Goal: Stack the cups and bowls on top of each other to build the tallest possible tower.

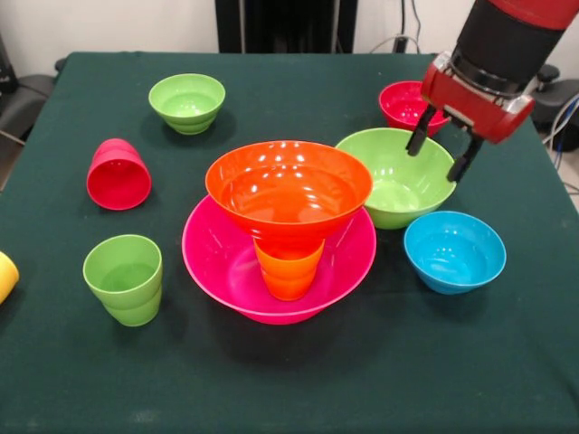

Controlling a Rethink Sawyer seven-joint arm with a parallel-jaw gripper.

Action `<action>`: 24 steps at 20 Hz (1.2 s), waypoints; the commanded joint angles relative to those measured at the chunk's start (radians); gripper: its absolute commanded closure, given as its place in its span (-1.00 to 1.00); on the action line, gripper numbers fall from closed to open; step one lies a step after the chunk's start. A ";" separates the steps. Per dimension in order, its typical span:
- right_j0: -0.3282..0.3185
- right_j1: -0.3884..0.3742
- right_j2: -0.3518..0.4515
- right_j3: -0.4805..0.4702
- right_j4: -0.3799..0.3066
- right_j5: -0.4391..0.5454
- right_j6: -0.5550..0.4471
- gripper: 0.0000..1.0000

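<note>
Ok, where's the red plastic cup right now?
In the front view, the red plastic cup lies tipped on its side at picture left, between the small green bowl behind and the upright green cup in front.

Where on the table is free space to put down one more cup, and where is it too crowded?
Bare cloth runs along the near table edge, below the green cup, pink bowl and blue bowl. More lies between the small green bowl and red bowl. Crowded: around the large green bowl under the gripper.

- My counter wears a dark green cloth.
- Behind it I see a white wall.
- A black panel stands at the far edge.
- Cables hang at one side.
</note>
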 commanded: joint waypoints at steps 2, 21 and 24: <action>-0.004 -0.038 0.186 0.139 -0.134 -0.083 -0.184 -1.00; -0.143 -0.091 0.405 0.292 -0.413 -0.167 -0.323 -1.00; -0.149 -0.113 0.427 0.307 -0.451 -0.143 -0.336 -1.00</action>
